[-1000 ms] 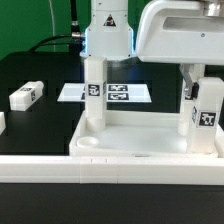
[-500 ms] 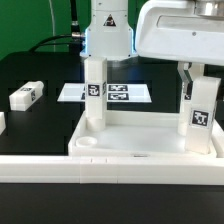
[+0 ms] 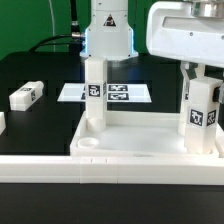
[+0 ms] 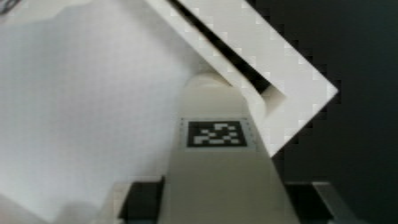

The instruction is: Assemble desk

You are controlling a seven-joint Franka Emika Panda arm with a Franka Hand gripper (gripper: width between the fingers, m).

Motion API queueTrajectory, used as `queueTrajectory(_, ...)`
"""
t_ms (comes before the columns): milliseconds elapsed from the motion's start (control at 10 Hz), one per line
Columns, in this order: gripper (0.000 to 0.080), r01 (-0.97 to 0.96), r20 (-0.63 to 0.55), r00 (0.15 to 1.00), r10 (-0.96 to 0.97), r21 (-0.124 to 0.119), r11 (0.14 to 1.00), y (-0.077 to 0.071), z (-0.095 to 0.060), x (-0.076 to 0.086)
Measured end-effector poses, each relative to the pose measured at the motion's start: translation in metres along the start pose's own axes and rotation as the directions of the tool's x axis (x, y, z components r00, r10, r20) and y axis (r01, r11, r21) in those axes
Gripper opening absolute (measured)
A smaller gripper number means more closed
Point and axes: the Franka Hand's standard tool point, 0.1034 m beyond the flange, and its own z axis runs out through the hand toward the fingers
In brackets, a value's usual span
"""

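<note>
The hand (image 3: 200, 80) is clamped on a tagged white leg (image 3: 203, 115), held upright at the desk top's (image 3: 140, 150) corner on the exterior view's right. Another leg (image 3: 94, 95) stands in the far corner; 1 more (image 3: 26, 95) lies on the black tabletop (image 3: 40, 125).

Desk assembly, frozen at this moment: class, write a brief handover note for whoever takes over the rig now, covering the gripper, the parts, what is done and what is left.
Gripper: shut on a short square white tagged leg, upright at the near corner of the large white plastic tray-like desk top on the exterior view's right.
Done: another white leg stands upright in the far corner on the exterior view's left.
Loose: a third leg lies on the black table; something white shows at the picture's left edge.
Left: seat the held leg, then fit the near left corner.
</note>
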Motion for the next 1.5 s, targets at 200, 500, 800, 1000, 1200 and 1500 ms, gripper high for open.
queueTrajectory(200, 0.0291, -0.153, 0.013, 0.988, 0.153, -0.002, 0.988, 0.0008, 0.0000, 0.0018)
queueTrajectory(500, 0.0291, -0.294, 0.012, 0.956, 0.294, 0.000, 0.956, -0.0009, 0.0001, -0.0017)
queueTrajectory(800, 0.0556, -0.181, 0.012, 0.983, 0.181, -0.003, 0.983, -0.0007, 0.0005, -0.0036)
queueTrajectory(1000, 0.0640, -0.030, 0.010, 1.000, 0.029, 0.005, 1.000, -0.0022, -0.0003, -0.0031)
queueTrajectory(1200, 0.0648, 0.130, 0.008, 0.991, -0.130, 0.006, 0.992, -0.0017, -0.0001, -0.0022)
queueTrajectory(1500, 0.0649, 0.361, 0.003, 0.932, -0.361, -0.003, 0.932, -0.0006, -0.0001, -0.0008)
